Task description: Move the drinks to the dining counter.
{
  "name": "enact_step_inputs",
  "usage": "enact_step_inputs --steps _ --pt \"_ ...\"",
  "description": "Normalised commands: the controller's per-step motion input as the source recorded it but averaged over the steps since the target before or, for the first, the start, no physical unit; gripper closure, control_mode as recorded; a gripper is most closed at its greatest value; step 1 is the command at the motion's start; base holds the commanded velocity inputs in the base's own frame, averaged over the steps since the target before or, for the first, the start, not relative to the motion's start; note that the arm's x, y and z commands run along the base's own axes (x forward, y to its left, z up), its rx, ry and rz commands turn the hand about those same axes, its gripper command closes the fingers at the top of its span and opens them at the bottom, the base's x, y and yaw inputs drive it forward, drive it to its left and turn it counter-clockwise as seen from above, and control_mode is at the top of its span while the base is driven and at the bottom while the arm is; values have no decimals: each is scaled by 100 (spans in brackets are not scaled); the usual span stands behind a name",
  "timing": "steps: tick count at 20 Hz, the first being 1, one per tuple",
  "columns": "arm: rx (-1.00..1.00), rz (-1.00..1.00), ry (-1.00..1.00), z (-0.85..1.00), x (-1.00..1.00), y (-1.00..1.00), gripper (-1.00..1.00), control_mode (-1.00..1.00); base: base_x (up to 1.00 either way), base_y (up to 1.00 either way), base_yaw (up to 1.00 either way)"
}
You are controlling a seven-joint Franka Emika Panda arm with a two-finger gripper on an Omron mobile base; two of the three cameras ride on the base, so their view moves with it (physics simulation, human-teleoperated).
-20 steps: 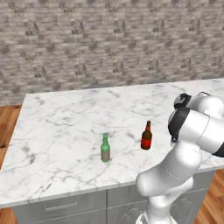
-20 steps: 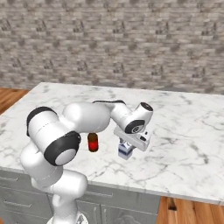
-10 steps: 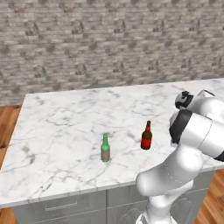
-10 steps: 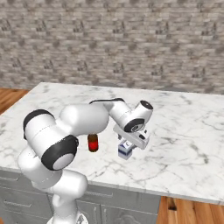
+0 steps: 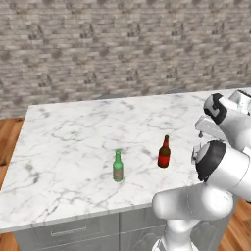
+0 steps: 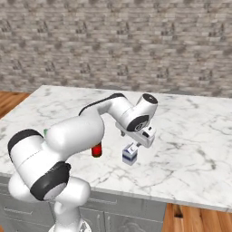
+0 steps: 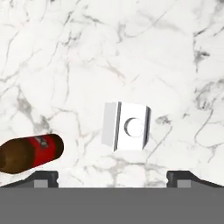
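My gripper (image 6: 136,144) hangs open just above the small blue-and-white milk carton (image 6: 130,155), which stands upright on the dining counter (image 6: 195,136). Looking down from the hand view, the carton's white top (image 7: 127,126) lies between and beyond the two fingertips (image 7: 44,176), clear of both. A red-brown beer bottle (image 5: 164,153) stands to the carton's left, near the counter's front. It also shows lower left under the hand (image 7: 30,152). The green glass bottle (image 5: 117,166) stands further left on the marble slab (image 5: 73,127).
A grey brick wall (image 5: 122,44) runs behind the counter. Grey drawer fronts (image 5: 68,230) sit under its front edge, with wooden floor (image 5: 10,137) on both sides. Bare marble stretches behind and to the right of the carton.
The jaws have spread wide and let go of the milk carton, which stays standing on the counter. The hand has lifted slightly. The bottles have not moved.
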Motion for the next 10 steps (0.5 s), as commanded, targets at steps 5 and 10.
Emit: enact_step_inputs --steps 5,10 --pt "-1 0 -10 36 -65 6 -100 -100 0 0 0" --pt "-9 0 -6 30 -48 25 -100 -100 0 0 0"
